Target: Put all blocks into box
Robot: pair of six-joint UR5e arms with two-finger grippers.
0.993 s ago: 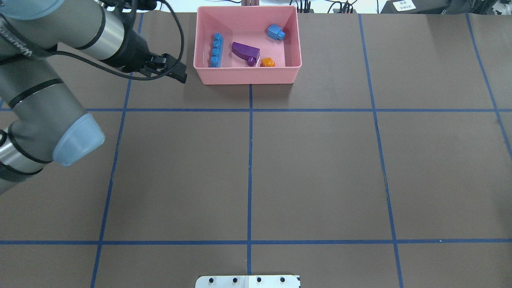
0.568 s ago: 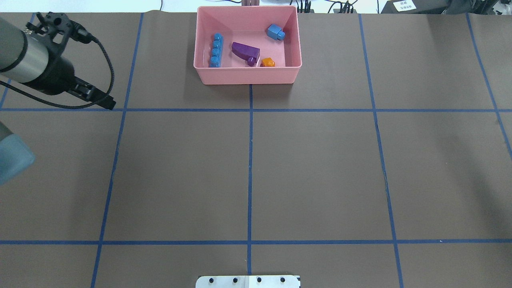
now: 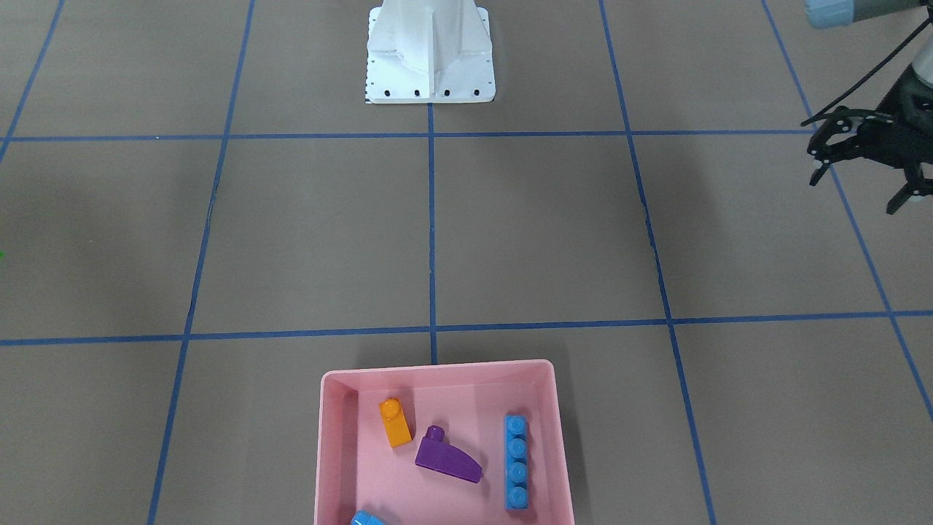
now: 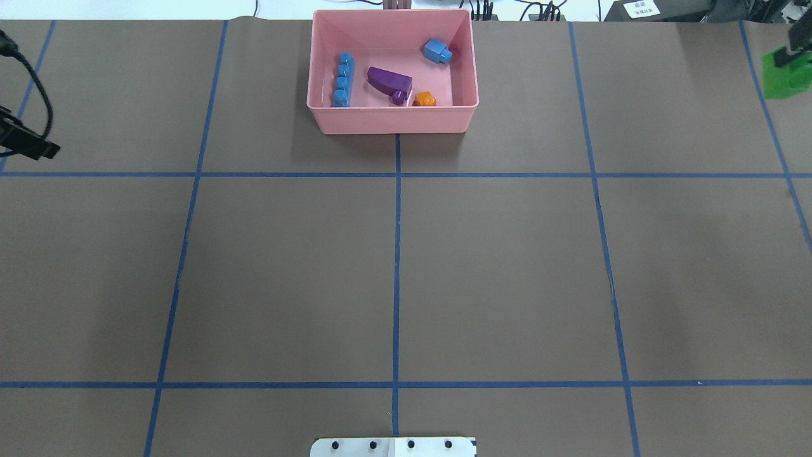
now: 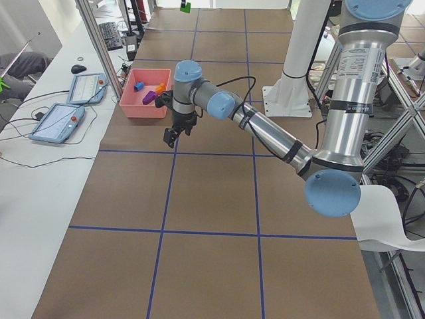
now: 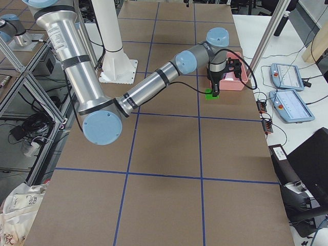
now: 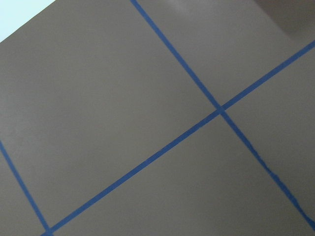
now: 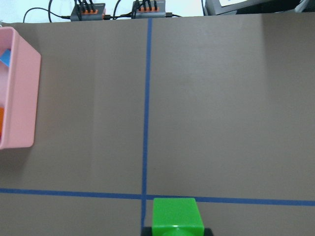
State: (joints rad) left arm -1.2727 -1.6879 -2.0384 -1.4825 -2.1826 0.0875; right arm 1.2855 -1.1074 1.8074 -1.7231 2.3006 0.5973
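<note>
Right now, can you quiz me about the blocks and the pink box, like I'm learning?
1. True or false: the green block is inside the pink box.
2. How many blocks lie in the box?
3. Which block lies nearest the orange block? A purple block, B green block, C long blue block.
Key: 1 false; 2 four; 3 A.

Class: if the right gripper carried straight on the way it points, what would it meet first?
The table. The right gripper points down, holding the green block, so the block would touch first; the box lies off to the side. Height is unclear.
</note>
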